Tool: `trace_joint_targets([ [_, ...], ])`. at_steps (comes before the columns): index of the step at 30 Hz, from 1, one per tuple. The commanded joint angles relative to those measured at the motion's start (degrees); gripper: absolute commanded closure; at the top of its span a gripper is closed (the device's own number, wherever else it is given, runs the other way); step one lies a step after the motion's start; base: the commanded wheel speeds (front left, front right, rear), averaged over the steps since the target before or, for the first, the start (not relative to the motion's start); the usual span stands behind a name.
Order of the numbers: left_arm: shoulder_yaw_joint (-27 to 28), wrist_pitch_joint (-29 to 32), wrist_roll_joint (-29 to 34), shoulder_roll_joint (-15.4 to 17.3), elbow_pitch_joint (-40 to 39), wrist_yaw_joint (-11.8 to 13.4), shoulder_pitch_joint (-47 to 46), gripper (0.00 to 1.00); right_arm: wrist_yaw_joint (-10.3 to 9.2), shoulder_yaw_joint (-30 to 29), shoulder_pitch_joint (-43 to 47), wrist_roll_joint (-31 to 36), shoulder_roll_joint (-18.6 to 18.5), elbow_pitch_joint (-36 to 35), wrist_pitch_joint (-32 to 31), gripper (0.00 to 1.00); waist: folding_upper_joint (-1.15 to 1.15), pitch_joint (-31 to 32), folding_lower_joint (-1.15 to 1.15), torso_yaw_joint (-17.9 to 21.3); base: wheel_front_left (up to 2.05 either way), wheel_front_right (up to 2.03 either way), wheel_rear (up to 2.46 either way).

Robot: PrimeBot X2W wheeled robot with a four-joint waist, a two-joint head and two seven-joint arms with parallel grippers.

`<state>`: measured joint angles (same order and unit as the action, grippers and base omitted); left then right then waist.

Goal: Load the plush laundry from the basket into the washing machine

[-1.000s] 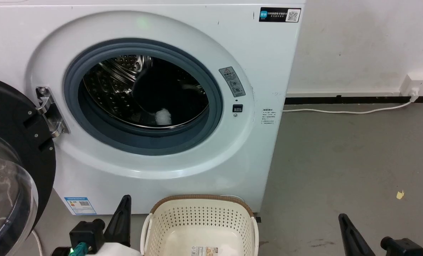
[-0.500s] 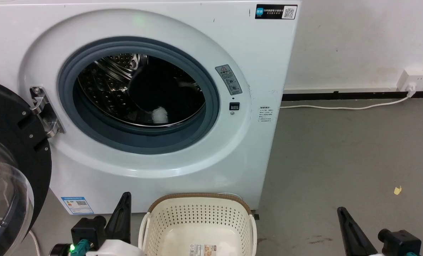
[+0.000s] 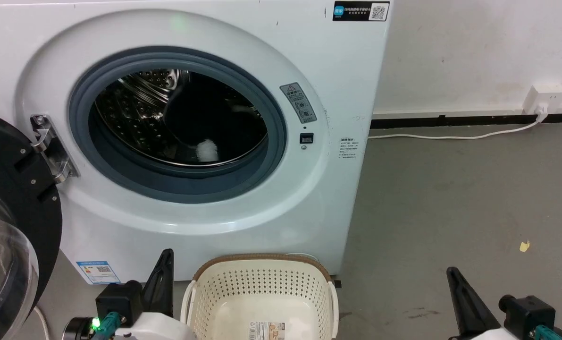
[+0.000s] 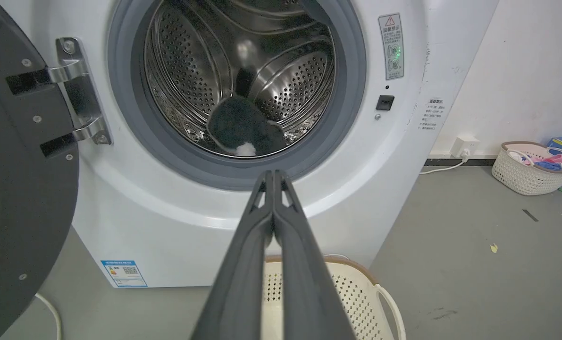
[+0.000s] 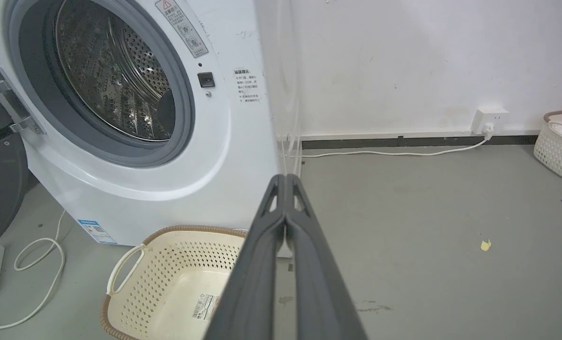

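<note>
The fluffy black-and-white plush laundry [image 4: 243,125] lies inside the big white washing machine [image 3: 309,198], behind the cream plastic basket [image 3: 262,259], and your left hand [image 4: 273,177] and right hand [image 5: 285,178] are closed.

On my head camera the door [image 3: 7,198] runs off the left edge, and the basket [image 3: 262,271] loses its near half at the bottom. The plush [image 3: 206,150] melts into the dark drum [image 3: 130,123]; I only make out one white patch. The print on the sticker [image 3: 360,10] is too small to read.
</note>
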<state>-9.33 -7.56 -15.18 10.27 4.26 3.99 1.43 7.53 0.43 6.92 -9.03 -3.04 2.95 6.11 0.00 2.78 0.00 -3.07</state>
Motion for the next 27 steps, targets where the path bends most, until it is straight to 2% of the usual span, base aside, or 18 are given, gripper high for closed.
trace_joint_targets([
  [1, 0.6, 0.38, 0.95, -0.33, -0.41, -0.35, -0.52, 1.0, -0.02, -0.07, -1.21, 0.56, 0.08, -0.51, -0.39, 1.0, 0.0, -0.07, 0.0, 0.07, 0.0, 0.0, 0.0],
  [27, 4.85, 3.88, 7.88, -3.77, -2.28, -2.13, -0.96, 1.0, -0.03, -0.25, -3.99, 4.68, 0.12, -1.7, -3.18, 1.0, 0.0, -1.39, 0.0, 1.53, 0.0, 0.0, 0.0],
])
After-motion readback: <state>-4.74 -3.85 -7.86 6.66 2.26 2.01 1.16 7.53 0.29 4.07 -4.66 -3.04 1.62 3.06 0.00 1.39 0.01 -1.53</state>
